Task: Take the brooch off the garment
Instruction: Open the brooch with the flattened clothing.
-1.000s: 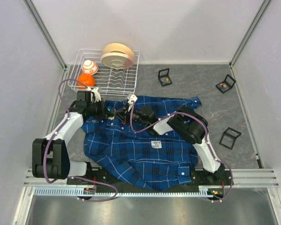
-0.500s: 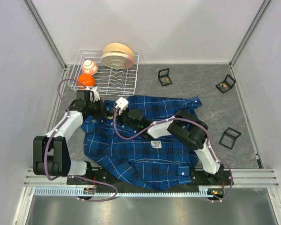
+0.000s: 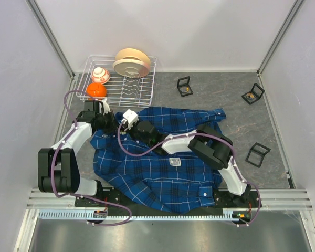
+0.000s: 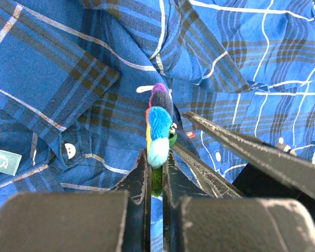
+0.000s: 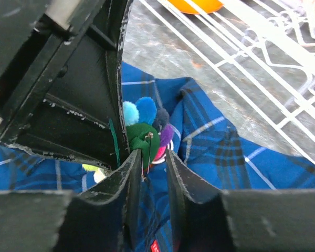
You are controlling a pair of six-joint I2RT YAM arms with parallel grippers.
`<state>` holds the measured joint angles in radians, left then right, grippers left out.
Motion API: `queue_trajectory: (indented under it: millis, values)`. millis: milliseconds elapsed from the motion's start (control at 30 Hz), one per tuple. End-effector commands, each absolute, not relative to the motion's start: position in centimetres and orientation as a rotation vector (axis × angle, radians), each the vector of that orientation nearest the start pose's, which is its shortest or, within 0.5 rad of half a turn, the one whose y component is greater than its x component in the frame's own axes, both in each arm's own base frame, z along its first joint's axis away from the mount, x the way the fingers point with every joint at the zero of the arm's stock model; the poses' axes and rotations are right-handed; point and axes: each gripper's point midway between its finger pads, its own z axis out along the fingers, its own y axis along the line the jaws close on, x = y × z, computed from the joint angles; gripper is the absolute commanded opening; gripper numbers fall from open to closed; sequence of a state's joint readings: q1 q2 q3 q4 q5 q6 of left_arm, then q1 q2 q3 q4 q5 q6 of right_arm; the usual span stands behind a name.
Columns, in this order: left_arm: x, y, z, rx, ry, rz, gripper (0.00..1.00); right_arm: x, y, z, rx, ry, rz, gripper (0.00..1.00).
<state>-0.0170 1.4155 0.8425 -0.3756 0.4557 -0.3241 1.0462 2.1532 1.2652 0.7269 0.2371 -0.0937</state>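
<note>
two end effectors meet at the upper-left part of the garment (image 3: 163,173), near its collar end. the garment lies spread on the surface (image 3: 226,100), just in front of the wire rack (image 3: 121,86).

1. brooch (image 4: 158,123): a cluster of fuzzy balls in light blue, dark blue, purple and orange on a green backing. it sits on the plaid cloth, beside a buttoned placket fold. the right wrist view shows a metal pin on the green backing.

2. left end effector (image 4: 156,157): jaws pressed together on the lower end of the brooch, pinching it. the fuzzy balls stick out beyond the fingertips.

3. right end effector (image 5: 149,157): jaws stand slightly apart, with a narrow gap. the green backing and its pin lie at the mouth of that gap, just beyond the tips. contact with the pads cannot be told. in the left wrist view, its fingers (image 4: 236,144) reach in from the right, their tips just beside the brooch.

4. the two end effectors approach the brooch from opposite sides, nearly touching each other.
</note>
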Motion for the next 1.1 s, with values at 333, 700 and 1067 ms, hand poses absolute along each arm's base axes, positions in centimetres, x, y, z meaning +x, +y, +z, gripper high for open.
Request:
queue_trajectory:
  millis: [333, 700, 1067]
  values:
    - [30.0, -10.2, 8.3, -0.008, 2.374, -0.738, 0.02, 32.7, 48.7, 12.2, -1.04, 1.501, 0.923, 0.53]
    - [30.0, -9.8, 9.3, 0.01, 2.345, -0.702, 0.02, 32.3, 48.6, 11.8, -0.981, 1.478, 1.079, 0.57]
    - [30.0, -10.1, 10.6, 0.011, 2.329, -0.723, 0.02, 32.5, 49.2, 9.2, -0.965, 1.533, 1.136, 0.59]
